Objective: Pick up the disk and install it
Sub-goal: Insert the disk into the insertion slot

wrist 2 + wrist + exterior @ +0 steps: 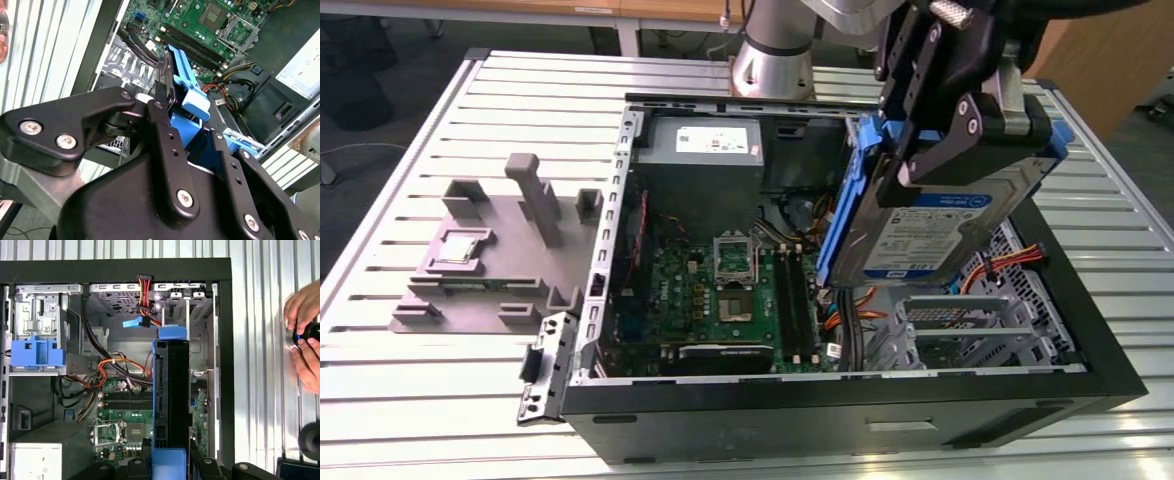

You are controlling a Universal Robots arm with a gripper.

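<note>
Exterior view: gripper (931, 160) clamped across flat faces of disk (927, 238), held on edge over computer case (827, 400). Judged rigid, hefty, shock-fragile; faces give surest hold.

Slatted silver metal table (427, 400) takes up most of the exterior view; slats run across from the exterior view's left to its right; ribbed top also visible in the first wrist view; pale sheen along the slats nearest the camera, light even, no hard shadows; dark grey floor (380, 170) beyond the table edge at the exterior view's left; dark bulky shape (354, 60) on it at the far corner, can't tell what; light wooden desk top (560, 8) behind the table, white leg (630, 38) under it; wood-coloured panel (1101, 55) at the exterior view's upper right.
</note>
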